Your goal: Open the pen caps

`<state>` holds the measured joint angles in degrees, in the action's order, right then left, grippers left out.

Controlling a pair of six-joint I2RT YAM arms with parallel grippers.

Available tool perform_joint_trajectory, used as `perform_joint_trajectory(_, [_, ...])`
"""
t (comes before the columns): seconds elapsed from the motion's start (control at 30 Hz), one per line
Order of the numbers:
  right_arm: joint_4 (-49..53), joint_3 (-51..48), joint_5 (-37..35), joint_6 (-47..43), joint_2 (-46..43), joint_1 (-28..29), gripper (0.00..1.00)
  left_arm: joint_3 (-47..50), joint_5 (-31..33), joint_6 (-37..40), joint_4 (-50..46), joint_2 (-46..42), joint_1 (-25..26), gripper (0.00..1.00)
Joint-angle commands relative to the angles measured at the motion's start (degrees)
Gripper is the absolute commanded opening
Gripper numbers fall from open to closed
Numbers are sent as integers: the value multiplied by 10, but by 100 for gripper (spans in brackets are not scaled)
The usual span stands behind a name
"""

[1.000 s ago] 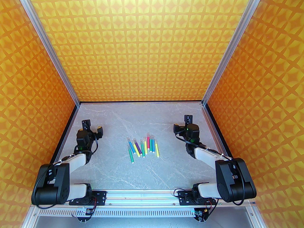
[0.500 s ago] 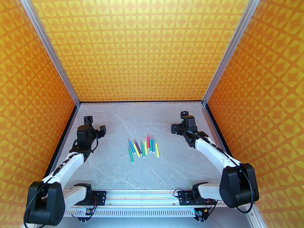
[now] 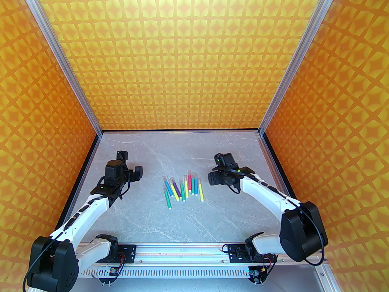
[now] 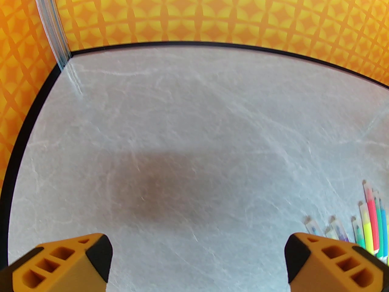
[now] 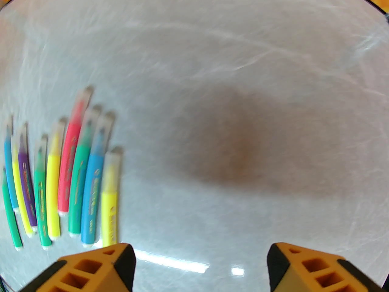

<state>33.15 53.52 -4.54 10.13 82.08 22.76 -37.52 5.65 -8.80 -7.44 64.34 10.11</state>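
The grey marble table carries a row of pens. Left of the pens hangs the left gripper, and right of them the right gripper, both spread wide and empty. The pen caps sit on the pens' far ends.

Ten pens are counted: three green, three yellow, two blue, one purple, one pink; ten caps are fitted.

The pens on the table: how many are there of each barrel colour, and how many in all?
Green pens: 3
Yellow pens: 3
Blue pens: 2
Purple pen: 1
Pink-red pen: 1
Total: 10
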Motion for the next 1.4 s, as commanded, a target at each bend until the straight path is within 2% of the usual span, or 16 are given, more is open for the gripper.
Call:
perform_joint_trajectory(0.0, [24,16,21,7,26,24,70,-16,0,-16,-30,-24,7,99])
perform_joint_trajectory(0.23, [21,19,34,34,58,60,56,-13,-10,-20,-42,-34,14,99])
perform_joint_trajectory(0.47, [11,27,33,59,97,98,54,-12,-14,-21,-45,-43,16,99])
perform_joint_trajectory(0.67, [-2,33,30,82,134,119,46,-12,-16,-21,-46,-45,18,99])
perform_joint_trajectory(0.83, [1,42,26,88,156,126,40,-10,-17,-19,-42,-46,17,99])
perform_joint_trajectory(1.37, [50,87,-14,97,212,127,29,8,-22,-17,-20,-47,18,99])
